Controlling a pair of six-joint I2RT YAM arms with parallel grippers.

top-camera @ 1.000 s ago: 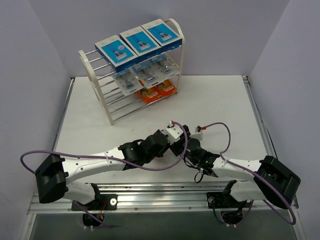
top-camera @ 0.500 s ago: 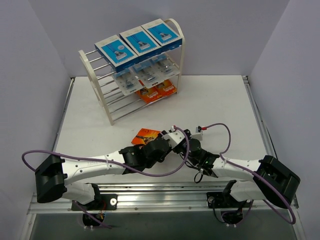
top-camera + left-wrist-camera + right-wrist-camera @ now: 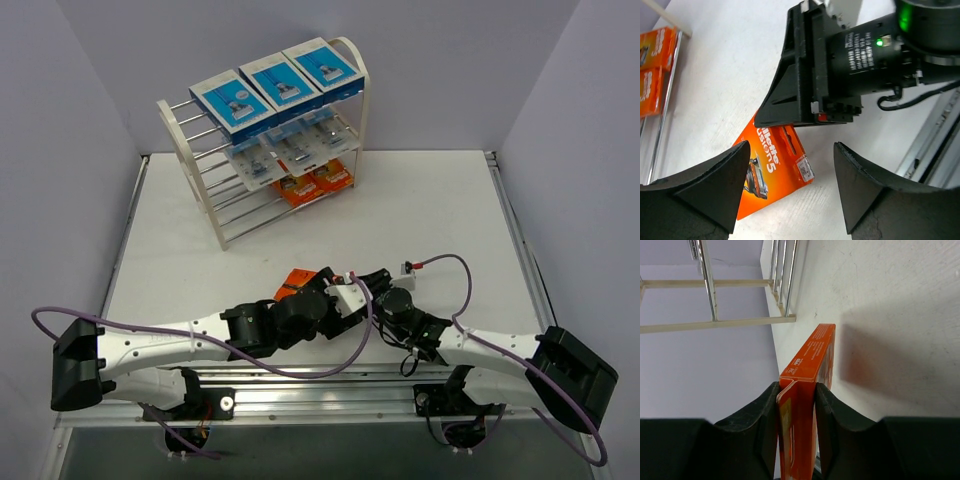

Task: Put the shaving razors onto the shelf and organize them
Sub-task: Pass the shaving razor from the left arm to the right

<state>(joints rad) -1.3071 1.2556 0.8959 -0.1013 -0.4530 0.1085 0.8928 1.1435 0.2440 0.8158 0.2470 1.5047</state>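
- right gripper (image 3: 796, 386): clamped on the loose orange pack (image 3: 811, 357), one finger on each flat face, gripping it at one end.
- The pack runs out past the fingertips, its faces roughly parallel to the table (image 3: 450, 200). Can't tell if it touches the surface; its shadow falls on the table right beside it.
- left gripper (image 3: 790, 152): jaws apart, nothing between them. It hangs over the near end of the same pack, and the printed face shows in the gap.
- The two grippers meet nose to nose at the near centre of the table, left one from the left, right one from the right. Green LED (image 3: 880, 42) is lit on the right wrist body.
- Pack is well apart from the shelf (image 3: 216, 215), on the near side of it.
- The shelf sits somewhat left of centre, angled, against the back wall.
- Top tier: three blue boxes (image 3: 275, 80) in a row.
- Second tier: three blister packs (image 3: 290, 148).
- Third tier: two orange packs (image 3: 315, 183) side by side at the right end.
- Purple cables (image 3: 455, 265) loop off both arms.
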